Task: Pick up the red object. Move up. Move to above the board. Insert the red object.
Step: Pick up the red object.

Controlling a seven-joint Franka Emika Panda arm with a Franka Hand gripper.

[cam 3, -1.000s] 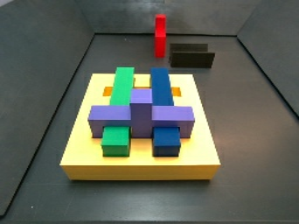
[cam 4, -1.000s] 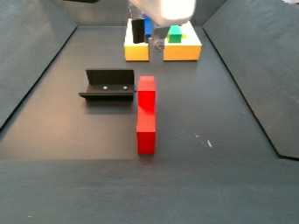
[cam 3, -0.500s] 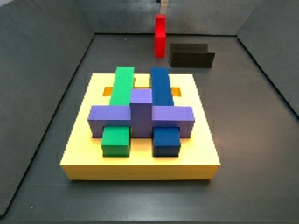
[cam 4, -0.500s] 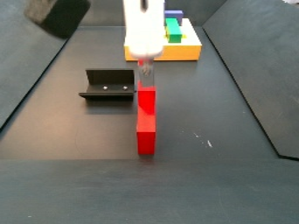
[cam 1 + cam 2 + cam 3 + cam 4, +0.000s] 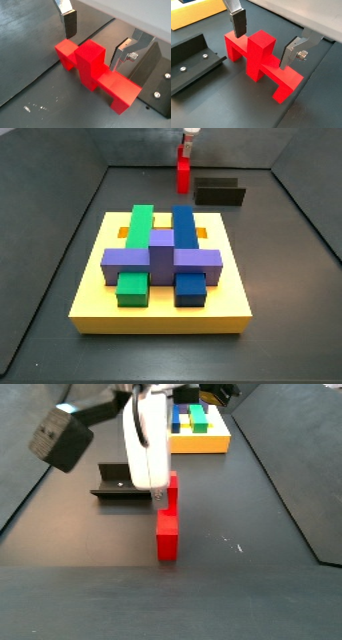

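The red object [image 5: 258,56] stands on the dark floor with its stem pointing up, thin edge-on in both side views [image 5: 183,173] [image 5: 166,529]. My gripper [image 5: 266,39] is open and low over it. One finger [image 5: 238,25] is on each side of the stem [image 5: 90,54], neither touching it; the gripper shows the same in a wrist view [image 5: 95,40]. In both side views the gripper [image 5: 187,148] [image 5: 160,482] is right above the red object. The yellow board [image 5: 94,278] with green, blue and purple blocks lies apart from it [image 5: 201,444].
The dark fixture [image 5: 191,67] stands on the floor right beside the red object, seen in both side views [image 5: 219,194] [image 5: 120,480]. Dark walls [image 5: 80,188] enclose the floor. A corner of the board [image 5: 191,15] shows beyond the fixture.
My gripper has come down lower over the red object, its open fingers now on either side of the stem. The red object has not moved.
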